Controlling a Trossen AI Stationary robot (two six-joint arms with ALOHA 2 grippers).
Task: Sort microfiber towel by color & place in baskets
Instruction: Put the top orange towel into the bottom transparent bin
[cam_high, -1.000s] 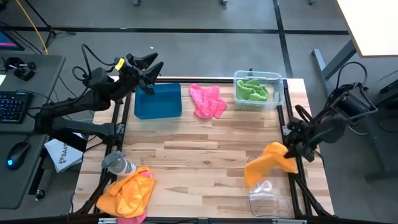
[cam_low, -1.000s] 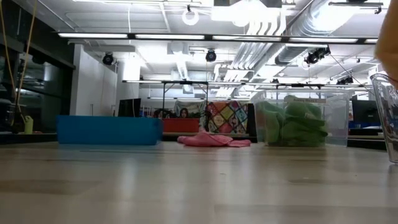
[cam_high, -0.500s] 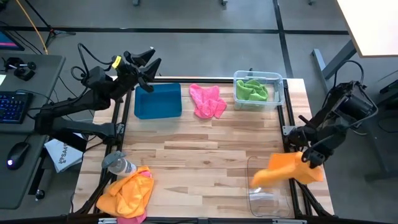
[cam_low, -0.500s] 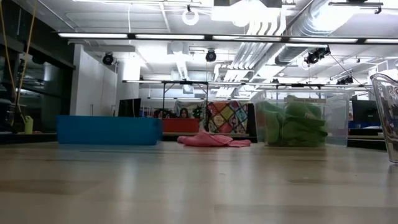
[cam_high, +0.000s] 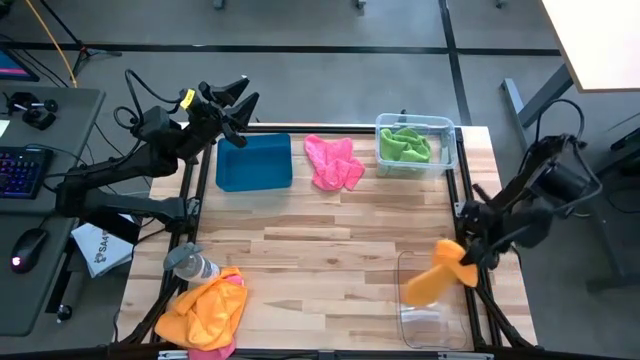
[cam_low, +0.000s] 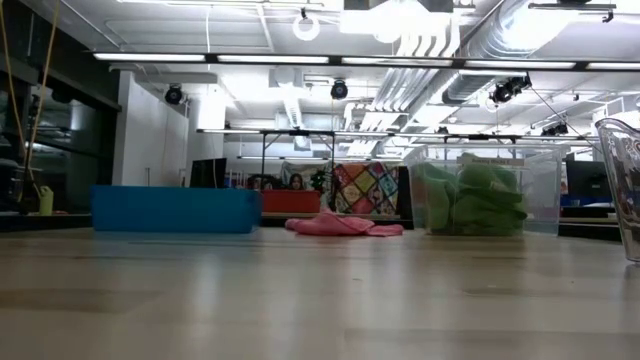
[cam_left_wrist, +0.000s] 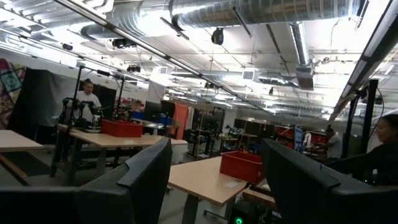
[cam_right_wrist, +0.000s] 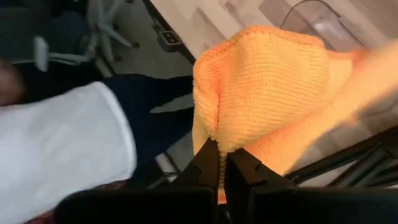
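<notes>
My right gripper (cam_high: 470, 255) is shut on an orange towel (cam_high: 440, 272) above the empty clear bin (cam_high: 432, 300) at the table's near right. A pink towel (cam_high: 333, 162) lies flat at the far middle, between the blue tray (cam_high: 253, 162) and a clear bin holding green towels (cam_high: 405, 145). An orange towel lies over a pink one in a pile (cam_high: 205, 308) at the near left corner. My left gripper (cam_high: 235, 100) stands open and raised beyond the table's far left corner, holding nothing. My right gripper pinches a bunched fold of the orange towel (cam_right_wrist: 214, 144) between its two fingertips (cam_right_wrist: 239, 163). The fingers slant downward from the table's right side. The towel (cam_right_wrist: 267, 81) hangs slack beyond them, lifted clear above the clear bin.
A grey-capped clear bottle (cam_high: 190, 265) lies beside the near-left pile. In the low view the blue tray (cam_low: 175, 210), pink towel (cam_low: 345, 226) and green-filled bin (cam_low: 480, 200) line the far side, and the empty bin's wall (cam_low: 625, 190) shows at the right. The table's middle is bare wood.
My right gripper has shifted a little toward the table's near edge and rolled at the wrist, still shut on the orange towel. The towel swung out toward the right edge, then back, and now hangs bunched over the clear bin.
</notes>
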